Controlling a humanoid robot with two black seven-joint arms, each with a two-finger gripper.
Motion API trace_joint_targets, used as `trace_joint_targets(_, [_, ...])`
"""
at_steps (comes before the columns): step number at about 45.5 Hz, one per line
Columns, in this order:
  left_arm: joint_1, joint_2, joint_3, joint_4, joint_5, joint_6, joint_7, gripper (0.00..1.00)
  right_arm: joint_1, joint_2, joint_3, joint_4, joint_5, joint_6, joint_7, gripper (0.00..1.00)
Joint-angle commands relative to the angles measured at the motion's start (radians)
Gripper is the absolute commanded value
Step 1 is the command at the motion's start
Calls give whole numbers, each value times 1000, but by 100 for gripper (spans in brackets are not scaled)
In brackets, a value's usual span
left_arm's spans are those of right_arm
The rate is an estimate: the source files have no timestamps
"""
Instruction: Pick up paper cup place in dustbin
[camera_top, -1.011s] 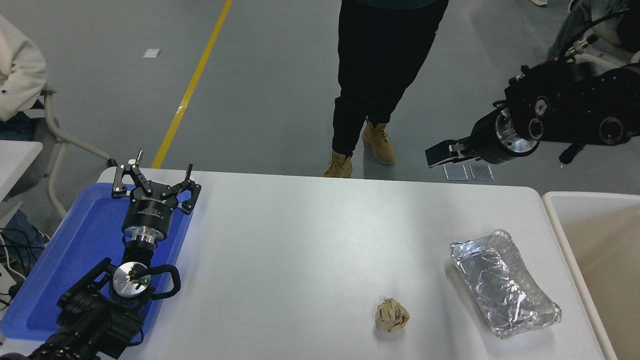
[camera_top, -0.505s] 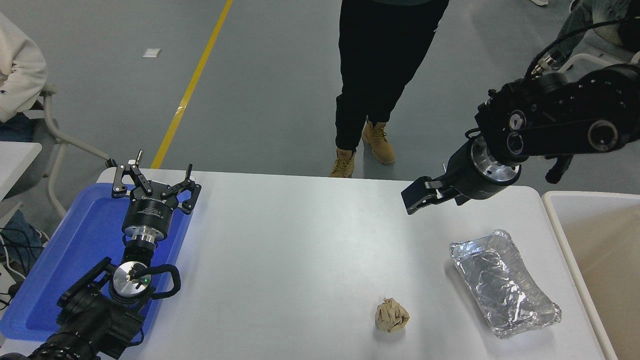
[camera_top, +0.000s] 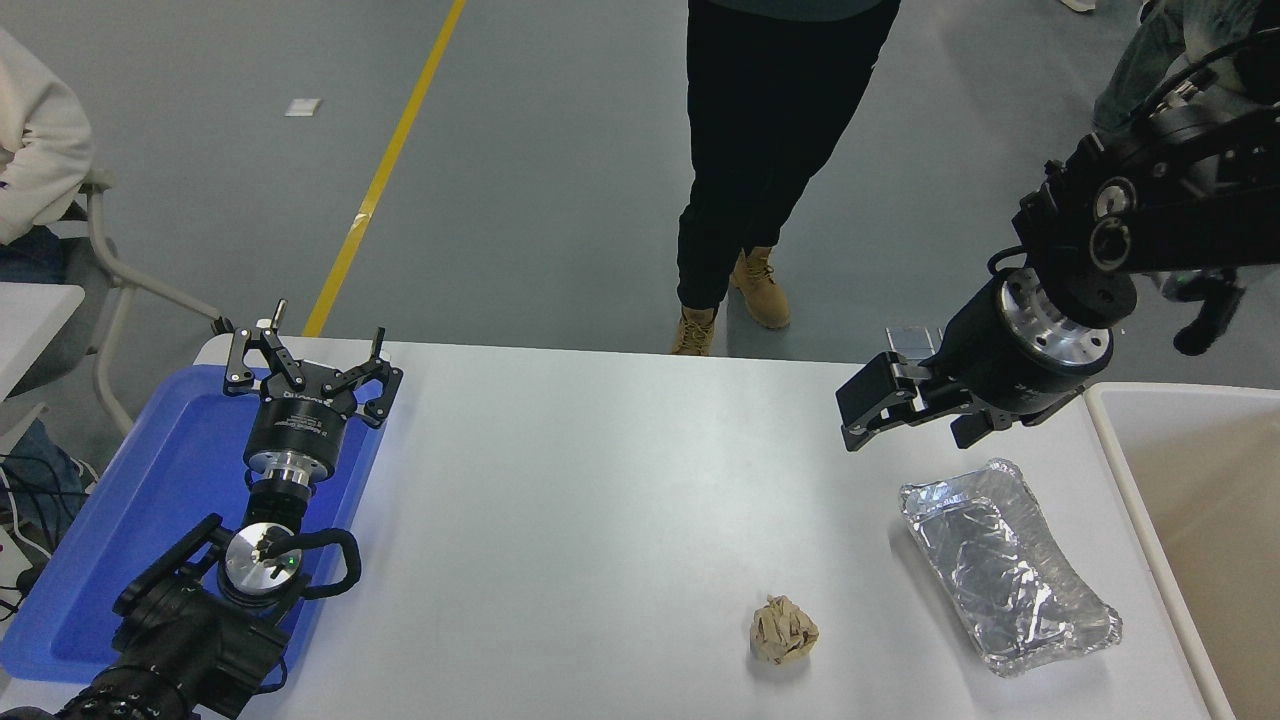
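No paper cup shows anywhere in the head view; it is hidden or out of view. The dustbin (camera_top: 1110, 432), with an off-white rim and beige inner walls, stands against the table's right edge, cut off by the picture. My right gripper (camera_top: 868, 405) hangs above the table's far right part, left of the dustbin and just beyond the foil tray, with nothing visible in it. I cannot tell how it stands. My left gripper (camera_top: 308, 348) is parked open and empty over the blue tray at the lower left.
A crinkled silver foil tray (camera_top: 1005, 565) lies near the right edge. A crumpled brown paper ball (camera_top: 783, 630) lies at the front centre. A blue flat tray (camera_top: 150, 500) sits at the left. A person (camera_top: 770, 150) stands at the far side.
My right arm came in from beyond the far edge to over the table, swung left, then back a little to the right. The left arm has not moved.
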Motion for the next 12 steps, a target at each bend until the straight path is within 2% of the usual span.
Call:
trace_joint_targets(1, [0,-1,0,0,0,1,0,100,11,-8,-31,9,16,48,0,100])
trace_joint_targets(6, [0,1,-1,0,0,1,0,100,10,-8,-45,3,22,114,3,100])
trace_joint_targets(12, [0,-1,0,0,0,1,0,100,5,-6,-45,-14,50,119,3,100])
